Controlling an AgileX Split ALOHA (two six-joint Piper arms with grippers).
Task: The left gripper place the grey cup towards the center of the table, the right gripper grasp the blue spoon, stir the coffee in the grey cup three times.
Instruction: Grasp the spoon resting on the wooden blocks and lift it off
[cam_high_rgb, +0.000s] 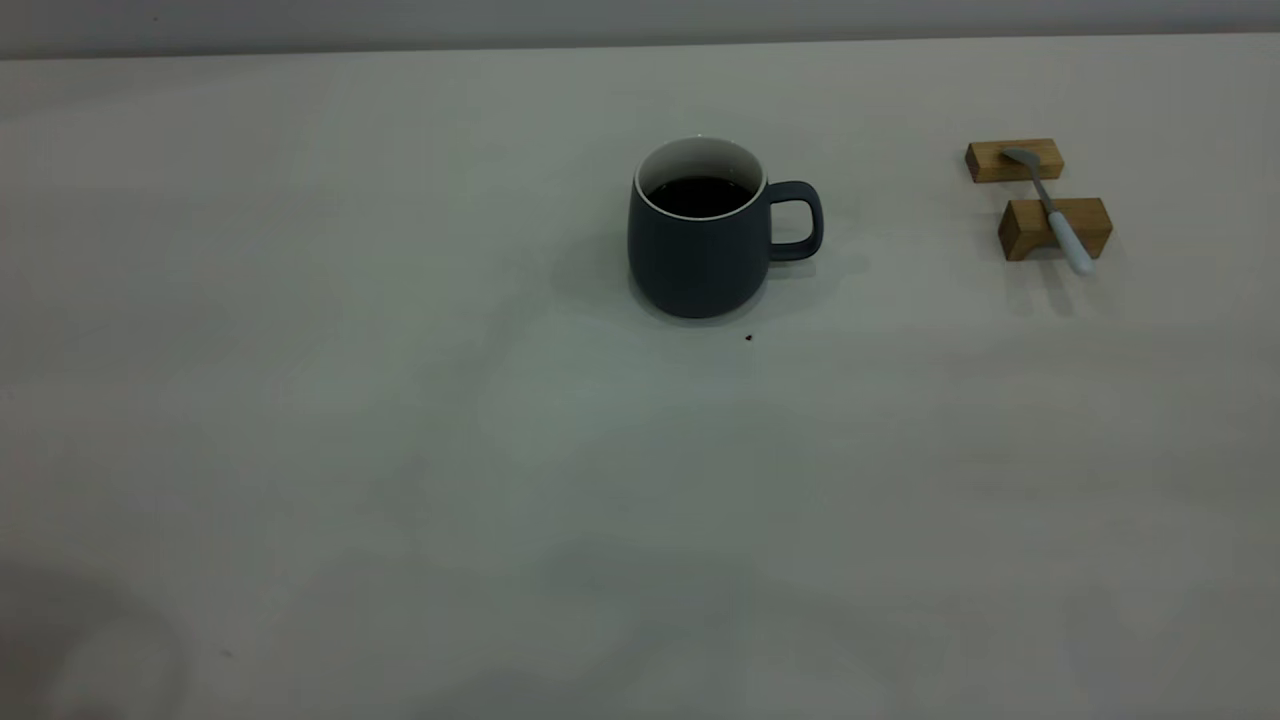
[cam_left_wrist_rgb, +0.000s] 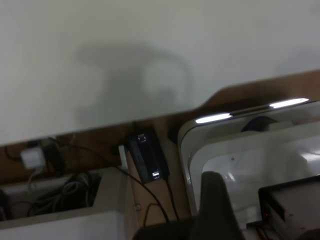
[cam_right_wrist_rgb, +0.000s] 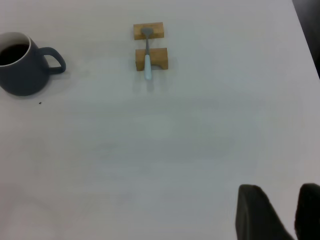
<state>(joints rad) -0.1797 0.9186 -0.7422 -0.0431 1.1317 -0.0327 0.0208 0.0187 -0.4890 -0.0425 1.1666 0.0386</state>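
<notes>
grey cup: rounded matte slate-grey mug, white inside and rim; upright near the table's middle; loop handle points toward the right arm's side
coffee: dark, almost black liquid; flat surface sitting below the rim
speck: tiny dark dot on the table just in front of the cup
blue spoon: slim; grey metal bowl and neck, pale blue rounded handle; well apart from the cup on the right arm's side; lies across two blocks, bowl on the far one, handle over the near one with its tip jutting past
wooden blocks: two tan blocks, one behind the other, smooth, squared; near one has a notch cut in its underside
table: wide off-white matte top, faint soft shadows
right gripper: only two angular black fingertips in the right wrist view, a narrow gap between them, holding nothing; above bare table, well away from spoon and cup
left gripper: one dark finger visible in the left wrist view, off the table edge over cables and a white tray; cannot tell how its fingers are set
</notes>
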